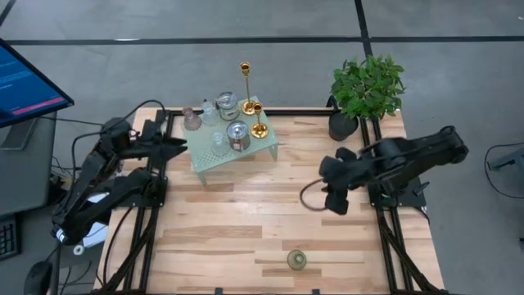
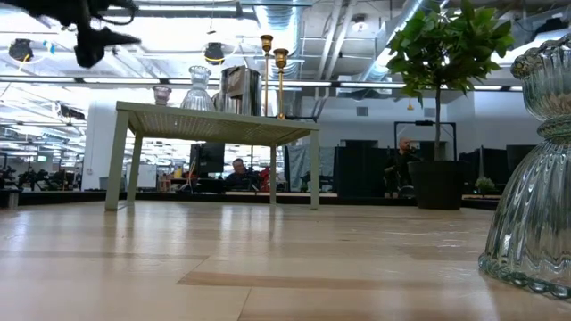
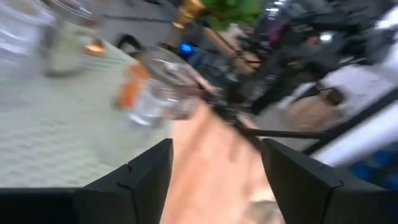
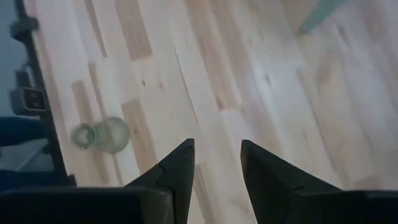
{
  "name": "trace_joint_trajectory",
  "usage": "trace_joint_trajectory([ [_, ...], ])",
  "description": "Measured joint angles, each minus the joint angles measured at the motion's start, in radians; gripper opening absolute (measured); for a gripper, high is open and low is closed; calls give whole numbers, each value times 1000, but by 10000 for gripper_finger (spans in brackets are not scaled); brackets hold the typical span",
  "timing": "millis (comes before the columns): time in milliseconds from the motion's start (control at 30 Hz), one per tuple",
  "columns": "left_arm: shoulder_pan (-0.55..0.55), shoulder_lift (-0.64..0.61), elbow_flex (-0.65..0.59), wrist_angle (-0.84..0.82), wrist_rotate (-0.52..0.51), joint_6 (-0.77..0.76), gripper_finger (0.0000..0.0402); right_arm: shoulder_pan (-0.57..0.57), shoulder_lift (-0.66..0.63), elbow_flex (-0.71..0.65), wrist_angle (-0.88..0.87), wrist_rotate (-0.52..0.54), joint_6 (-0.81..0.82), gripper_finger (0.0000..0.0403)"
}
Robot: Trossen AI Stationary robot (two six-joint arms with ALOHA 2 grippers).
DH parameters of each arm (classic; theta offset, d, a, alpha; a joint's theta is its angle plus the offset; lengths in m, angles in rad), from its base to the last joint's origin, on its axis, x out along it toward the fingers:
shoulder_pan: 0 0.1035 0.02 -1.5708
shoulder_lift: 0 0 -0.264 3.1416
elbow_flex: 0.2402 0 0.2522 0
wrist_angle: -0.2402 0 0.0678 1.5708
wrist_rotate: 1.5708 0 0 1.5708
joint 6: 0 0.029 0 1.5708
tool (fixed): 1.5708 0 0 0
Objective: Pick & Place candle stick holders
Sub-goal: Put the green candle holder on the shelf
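Most of the candle holders stand together on the green rack [image 1: 233, 152] at the far middle of the table [image 1: 246, 238]: a tall gold candlestick [image 1: 245, 82], a short gold one [image 1: 259, 121], metal cups [image 1: 238, 135] and small glass pieces. One greenish glass holder [image 1: 296, 260] stands alone, upright, near the front edge, well apart from the rest. The right gripper [image 1: 334, 184] hovers over bare wood at mid-table, its fingers partly apart with nothing between them; the lone holder lies toward the front edge from it and clearly closer to it than to the left arm, so the right arm looks the better placed to reach that one. The left gripper [image 1: 176, 146] sits just beside the rack's left edge, fingers spread wide and empty. Its wrist view shows a clear glass holder [image 3: 158, 87] close ahead on the rack. The right wrist view shows the lone holder [image 4: 102, 134] off to one side of its fingers. The low view alone shows that holder's ribbed glass body [image 2: 535, 178] up close, and the rack raised on legs.
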Motion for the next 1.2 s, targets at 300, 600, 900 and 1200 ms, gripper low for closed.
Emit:
trace_joint_trajectory([
  [300,0,-1,96,-2,279,-310,198,76,99,-88,25,-60,151,186],
  [600,0,-2,221,1,381,-548,191,91,126,-141,208,-106,246,248],
  [900,55,-2,300,3,361,-545,191,85,286,-142,329,-215,186,234],
  [1200,172,-2,302,6,444,-514,191,112,366,-142,413,-313,178,233],
])
